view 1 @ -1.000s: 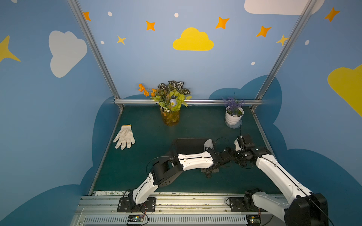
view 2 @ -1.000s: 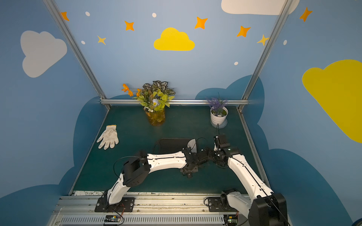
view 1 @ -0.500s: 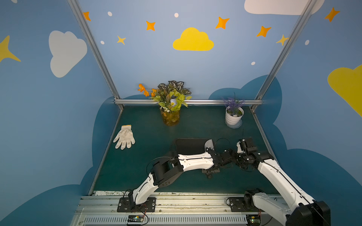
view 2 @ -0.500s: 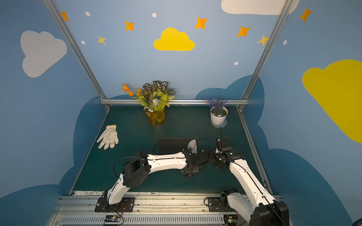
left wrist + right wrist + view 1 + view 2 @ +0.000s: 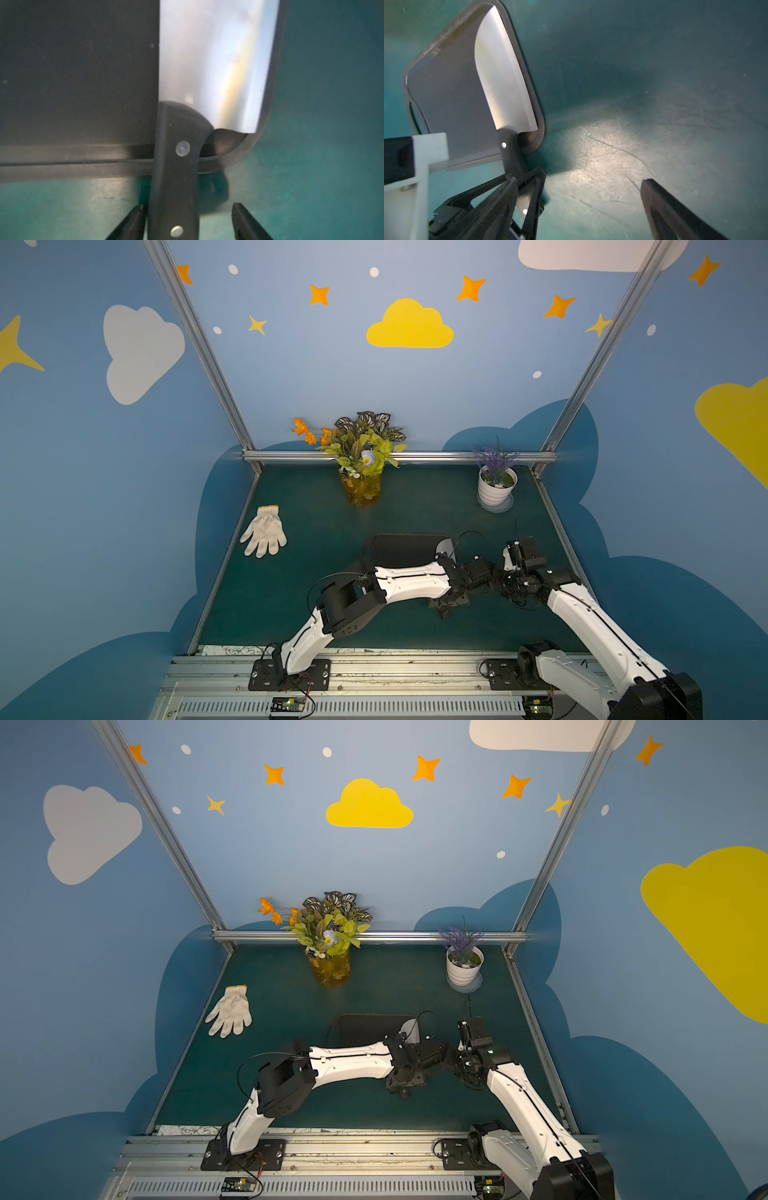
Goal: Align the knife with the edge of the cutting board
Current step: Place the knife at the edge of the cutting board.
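My left claw (image 5: pixel 188 205) stands apart around the handle of the knife (image 5: pixel 207 62). Its blade lies flat along the short edge of the cutting board (image 5: pixel 72 72), at a corner. I should back off straight, nudging nothing. My right claw (image 5: pixel 519 553) gapes empty.

Robot-lab test booth, dressed as a playful set.
Boxed in by blue panels (image 5: pixel 332 377) painted with clouds and stars, held by aluminium posts (image 5: pixel 199 344); green table mat (image 5: pixel 316 568), scratched; arm bases (image 5: pixel 289 674) bolted to a slotted metal rail (image 5: pixel 407 674) at 6 o'clock. Props only: flower vase (image 5: pixel 361 491) at 12 o'clock, potted lavender (image 5: pixel 496 489) at 2 o'clock, work glove (image 5: pixel 264 533) at 9 o'clock.
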